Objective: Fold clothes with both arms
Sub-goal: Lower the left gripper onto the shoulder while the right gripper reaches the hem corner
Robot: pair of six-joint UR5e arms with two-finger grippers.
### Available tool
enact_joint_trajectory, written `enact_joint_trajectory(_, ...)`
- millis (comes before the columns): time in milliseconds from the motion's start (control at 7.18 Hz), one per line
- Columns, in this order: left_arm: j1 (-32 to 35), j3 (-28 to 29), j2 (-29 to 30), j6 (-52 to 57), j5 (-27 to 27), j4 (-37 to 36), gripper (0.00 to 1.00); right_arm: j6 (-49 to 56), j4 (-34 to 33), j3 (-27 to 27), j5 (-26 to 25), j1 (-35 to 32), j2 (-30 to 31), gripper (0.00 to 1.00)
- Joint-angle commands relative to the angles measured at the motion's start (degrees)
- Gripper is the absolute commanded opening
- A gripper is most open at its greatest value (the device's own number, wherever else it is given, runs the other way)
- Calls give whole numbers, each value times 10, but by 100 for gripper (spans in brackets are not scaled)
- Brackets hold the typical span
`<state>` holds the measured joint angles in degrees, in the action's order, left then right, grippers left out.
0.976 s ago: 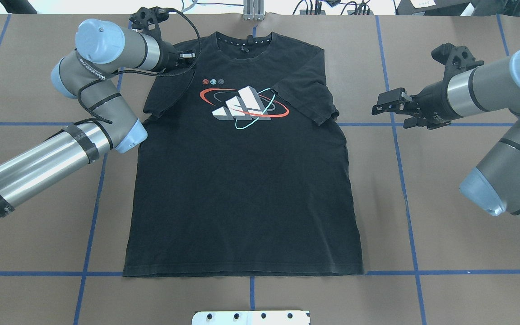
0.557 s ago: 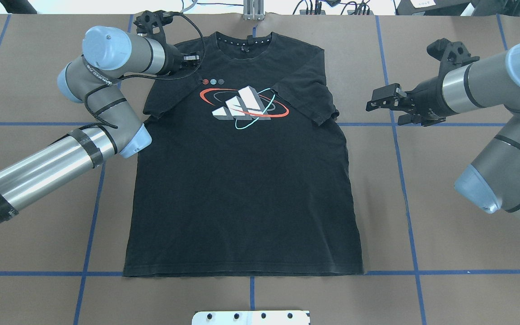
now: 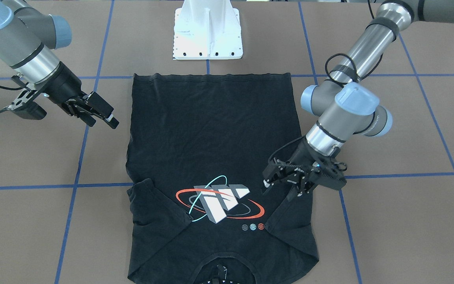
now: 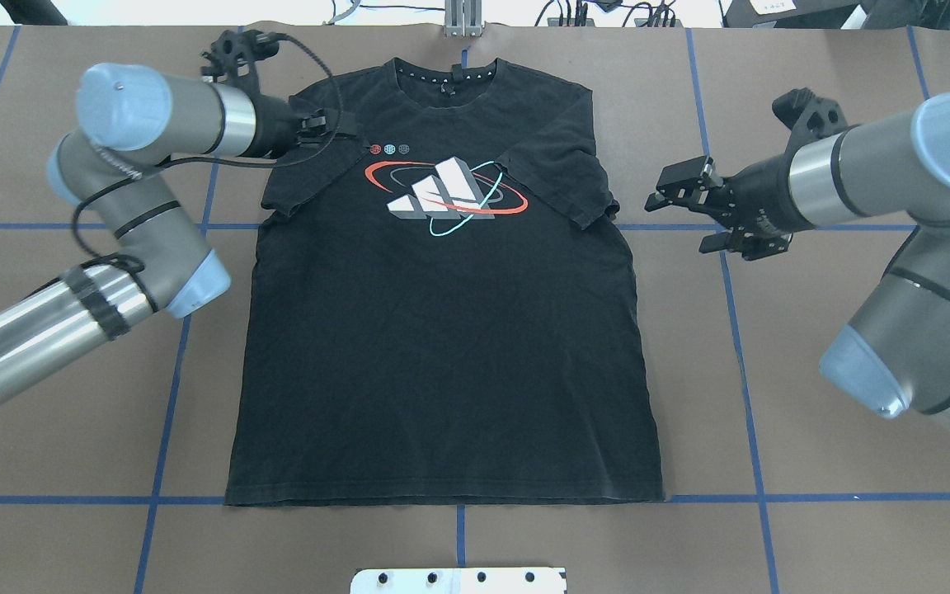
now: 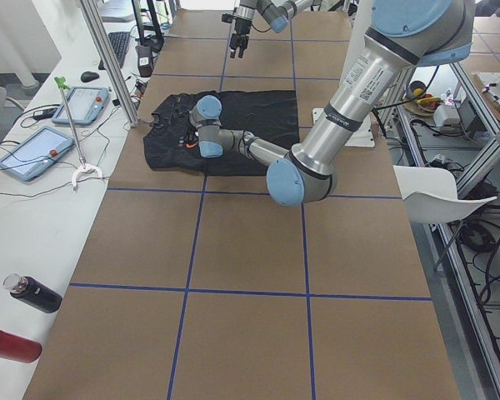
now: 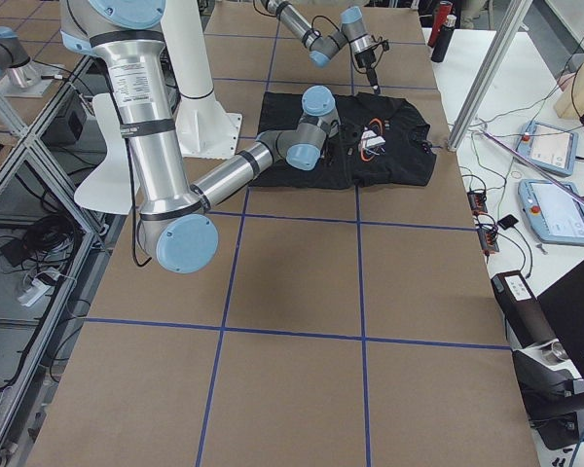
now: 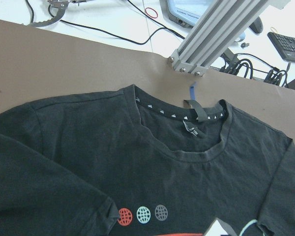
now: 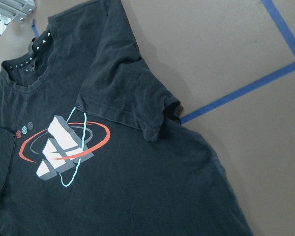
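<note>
**T-shirt**, black, short-sleeved.
- Spread flat and front up in the middle of the table.
- Collar at the far edge, hem toward the white base plate.
- Left sleeve and right sleeve both folded inward over the chest, cuffs reaching the ends of the graphic.
- Graphic of white-grey blocks with orange-red and cyan rings, three small round marks beside it on the collar side.

**Left gripper**.
- Over the folded left sleeve, near the shoulder.
- Jaws apart, nothing between them.
- Contact with the cloth not discernible.
- No fingers in the left wrist view, only the collar and the sleeve edge.

**Right gripper**.
- Over bare table just beside the right sleeve, clear of the cloth.
- Jaws spread wide, empty, pointed toward the shirt.

**Table**: brown, gridded with blue tape lines.
</note>
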<state>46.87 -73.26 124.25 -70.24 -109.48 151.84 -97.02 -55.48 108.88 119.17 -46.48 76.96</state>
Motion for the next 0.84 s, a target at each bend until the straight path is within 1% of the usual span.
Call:
enact_joint_trajectory(0,1,-120,-92,-25,-17,-1,91,-114,-55,50,-52,75,19,99)
enact_joint_trajectory(139,1,-137,-98,-45,-17,-1,91,-121,-188,111,-101,127,22,99)
enact_joint_trajectory(279,0,-142,-107,-56,-17,-1,92,-145,-262,140,-189,211,23,99)
enact_joint_trajectory(418,-1,-151,-110,-56,-18,-17,94,-200,-263,142,-244,271,26,98)
enact_joint_trajectory(557,-3,-185,-110,-56,-23,-76,94,-212,-264,151,-250,295,47,98)
enact_joint_trajectory(697,0,-226,-130,-55,-59,-105,94,-230,-263,166,-253,301,77,98)
